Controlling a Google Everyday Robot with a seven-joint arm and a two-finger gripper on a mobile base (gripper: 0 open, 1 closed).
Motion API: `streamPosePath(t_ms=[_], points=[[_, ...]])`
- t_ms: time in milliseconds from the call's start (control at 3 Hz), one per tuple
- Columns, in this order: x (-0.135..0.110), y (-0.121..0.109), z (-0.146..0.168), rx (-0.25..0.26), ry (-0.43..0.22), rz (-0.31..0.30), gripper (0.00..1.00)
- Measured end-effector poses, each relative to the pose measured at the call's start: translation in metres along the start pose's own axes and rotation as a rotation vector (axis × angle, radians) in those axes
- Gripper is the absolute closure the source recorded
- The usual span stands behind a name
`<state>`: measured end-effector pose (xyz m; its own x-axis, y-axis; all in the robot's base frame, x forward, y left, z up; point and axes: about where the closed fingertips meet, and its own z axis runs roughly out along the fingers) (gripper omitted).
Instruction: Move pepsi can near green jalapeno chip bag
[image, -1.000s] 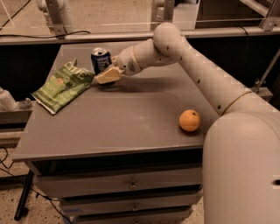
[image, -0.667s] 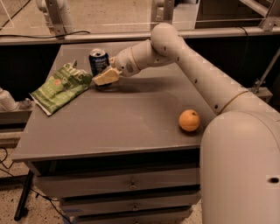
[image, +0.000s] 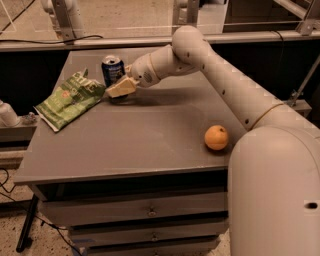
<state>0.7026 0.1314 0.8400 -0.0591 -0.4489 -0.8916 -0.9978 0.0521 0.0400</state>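
The pepsi can (image: 112, 69) is dark blue with a silver top and stands upright at the back left of the grey table (image: 150, 135). My gripper (image: 116, 86) reaches in from the right and is partly open at the can's lower part. One pale finger (image: 121, 88) crosses in front of the can's base. The other finger is hidden behind the can. The green jalapeno chip bag (image: 70, 100) lies flat just left of the can, and its near corner almost touches the gripper.
An orange fruit (image: 216, 137) sits at the table's right side beside my arm's white body (image: 280, 190). Drawers (image: 150, 212) sit under the tabletop. A railing (image: 150, 41) runs behind the table. A pale object (image: 6, 114) stands off the left edge.
The gripper and the can have barely moved, and the gripper is now opening. The bag has shifted slightly left and the orange has not moved.
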Motion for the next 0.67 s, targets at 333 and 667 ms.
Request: streamPosePath(t_ms=[333, 667], points=[[-0.0002, 0.0, -0.0001, 0.0, 0.0, 0.0, 0.37], [-0.0002, 0.0, -0.0001, 0.0, 0.0, 0.0, 0.12]])
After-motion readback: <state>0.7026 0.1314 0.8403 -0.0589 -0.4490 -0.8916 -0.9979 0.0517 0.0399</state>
